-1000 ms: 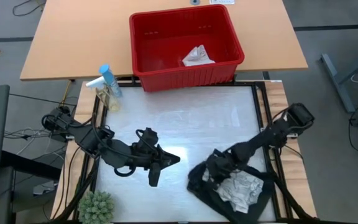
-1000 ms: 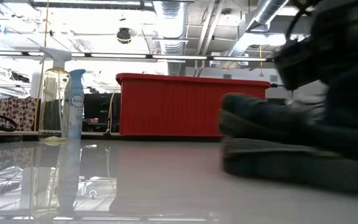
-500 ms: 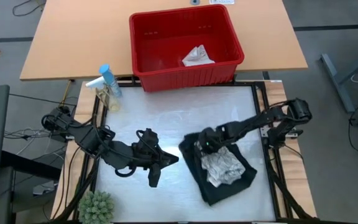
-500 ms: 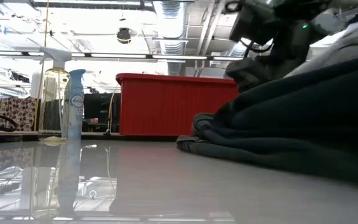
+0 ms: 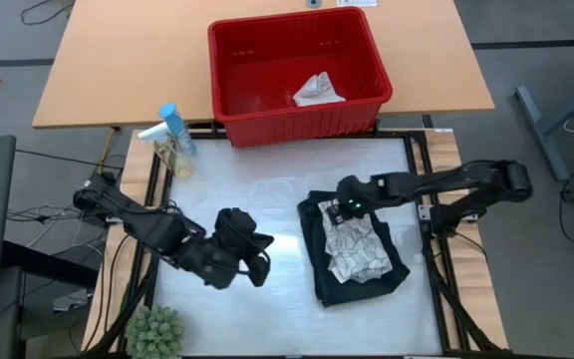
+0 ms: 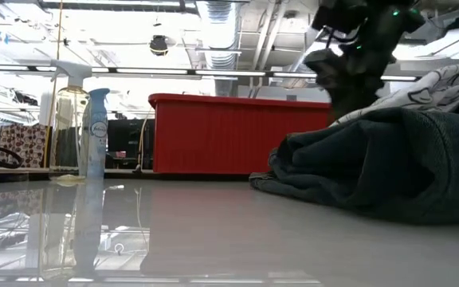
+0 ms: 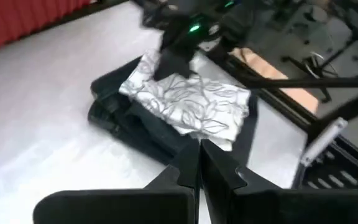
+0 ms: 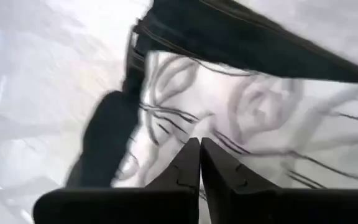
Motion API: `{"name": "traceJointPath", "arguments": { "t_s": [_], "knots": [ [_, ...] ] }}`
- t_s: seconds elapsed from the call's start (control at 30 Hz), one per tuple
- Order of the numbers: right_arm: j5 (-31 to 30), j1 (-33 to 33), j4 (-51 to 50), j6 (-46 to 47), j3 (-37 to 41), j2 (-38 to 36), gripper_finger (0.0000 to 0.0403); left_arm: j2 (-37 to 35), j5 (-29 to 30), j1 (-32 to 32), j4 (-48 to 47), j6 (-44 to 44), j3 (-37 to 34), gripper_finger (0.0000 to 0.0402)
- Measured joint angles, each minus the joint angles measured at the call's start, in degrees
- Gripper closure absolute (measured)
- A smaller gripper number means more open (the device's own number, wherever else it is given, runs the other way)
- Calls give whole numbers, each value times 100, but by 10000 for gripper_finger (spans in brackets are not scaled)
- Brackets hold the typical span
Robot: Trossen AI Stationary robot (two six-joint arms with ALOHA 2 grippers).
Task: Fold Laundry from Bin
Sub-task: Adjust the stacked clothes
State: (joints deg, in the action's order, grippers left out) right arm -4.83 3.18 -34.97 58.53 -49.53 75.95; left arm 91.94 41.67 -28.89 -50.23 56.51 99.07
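The dark blackish-green garment [image 5: 362,279] lies bunched on the table right of centre, with the leaf-patterned cloth [image 5: 355,249] lying on top of it. My right gripper [image 5: 348,206] is shut, and its tips are at the far end of the pile; the wrist view shows the leaf cloth [image 8: 241,106] just past them. My left gripper [image 5: 259,265] is shut and empty, above the table left of the pile. The small whitish cloth [image 5: 317,90] lies in the red bin [image 5: 229,60] beyond the table's far edge. My right gripper comes slanting down from the table's far right, and its shut fingertips [image 8: 199,149] stand at the leaf cloth's far end [image 7: 143,70]. I cannot tell whether they touch it or hold any of it. The pile rests on the table.
A blue spray can [image 5: 174,128] and a clear spray bottle [image 5: 162,145] stand at the far left corner. A small green plant [image 5: 154,332] is at the near left corner. Bare table shows between the bin and the pile.
My right gripper has swept from the near right part of the table toward the far edge. The dark garment with the leaf cloth has slid with it, away from the near right corner, and turned about. My left gripper has turned and come down.
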Motion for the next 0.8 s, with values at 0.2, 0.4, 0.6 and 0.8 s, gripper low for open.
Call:
{"name": "traceJointPath", "arguments": {
  "t_s": [0.2, 0.4, 0.6, 0.8],
  "knots": [
    [94, -184, -964, -143, -1, -697, 377, 11, -530, 562, 1591, 551, -1586, 401],
    [145, -1214, -1099, 232, -6, -642, 389, 11, -1140, 1276, 4678, 677, -3199, 401],
    [-130, -2183, -1144, 874, 21, 117, 384, 9, -1539, 1879, 5253, 1264, -3903, 401],
    [-102, -2591, -944, 1198, 19, 1002, 380, 9, -1631, 1989, 5302, 1324, -3995, 401]
  ]
}}
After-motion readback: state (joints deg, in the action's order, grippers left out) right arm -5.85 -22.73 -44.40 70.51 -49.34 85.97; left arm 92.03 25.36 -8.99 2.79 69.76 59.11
